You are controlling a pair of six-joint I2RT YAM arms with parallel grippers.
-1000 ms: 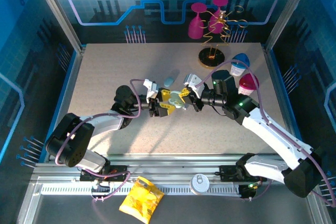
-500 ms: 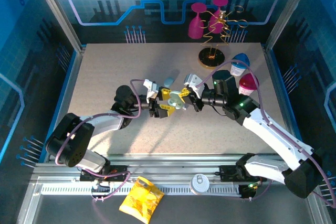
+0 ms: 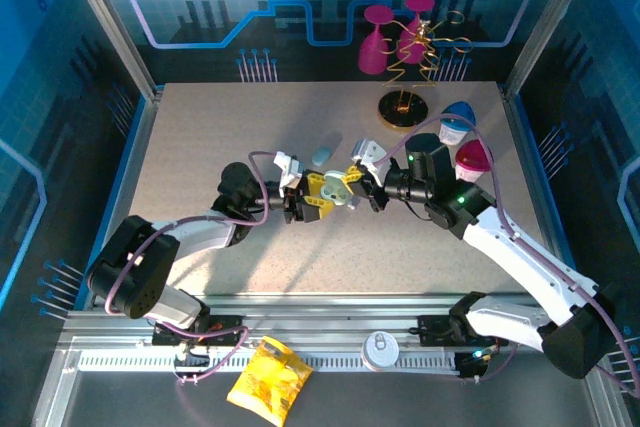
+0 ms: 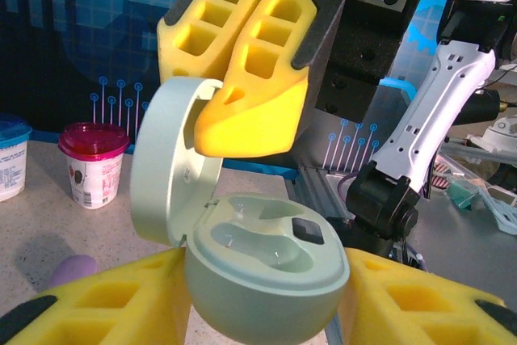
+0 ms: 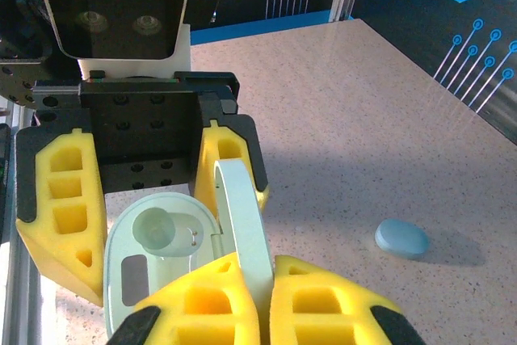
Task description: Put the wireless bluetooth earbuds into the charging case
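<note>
Hovering above the speckled beige desk [image 3: 200, 147], my left end effector [image 4: 258, 305] is clamped on the base of the pale green pebble-shaped charging case [image 4: 266, 280], while my right end effector [image 5: 262, 276] pinches its hinged lid [image 4: 166, 167], which stands upright, between closed fingers. A small blue pebble-shaped case [image 5: 401, 238] lies apart on the desk. No earbud seems seated in a well.
</note>
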